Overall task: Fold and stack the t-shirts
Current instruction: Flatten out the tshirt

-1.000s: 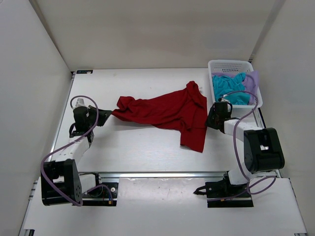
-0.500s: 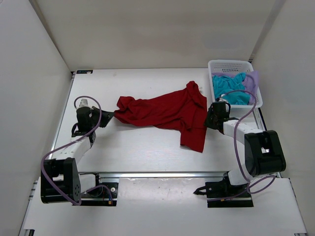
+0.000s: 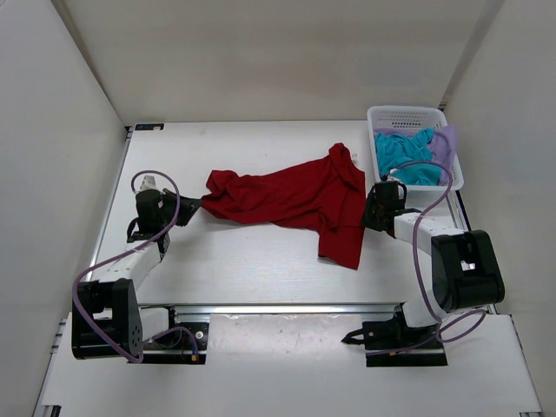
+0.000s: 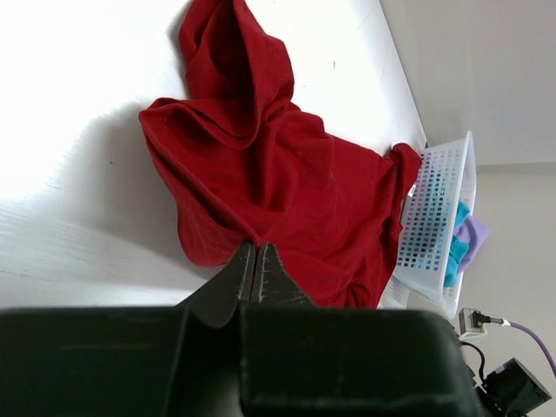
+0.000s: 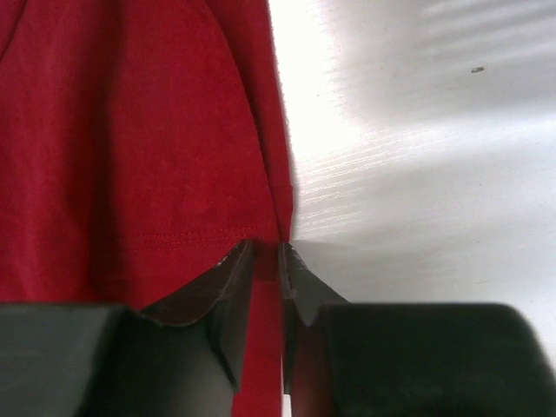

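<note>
The red t-shirt (image 3: 295, 198) lies spread and rumpled across the middle of the table. My left gripper (image 3: 195, 206) is at its left end, jaws pressed shut on a pinch of red cloth (image 4: 261, 174). At the shirt's right edge, my right gripper (image 3: 367, 214) has its jaws closed narrowly on a fold of the red hem (image 5: 266, 257), which fills the gap between them. The teal-blue t-shirt (image 3: 404, 156) and the pale lavender t-shirt (image 3: 444, 143) lie bunched in the white basket (image 3: 407, 111) at the back right.
The basket (image 4: 433, 217) stands just behind the right gripper, close to the shirt's far corner. White walls enclose the table at the left, back and right. Purple cables loop over both arms. A metal rail (image 3: 287, 307) runs along the near edge.
My right gripper's jaws have closed in on the red hem. The left gripper has barely moved, and the shirt's left end looks much the same.
</note>
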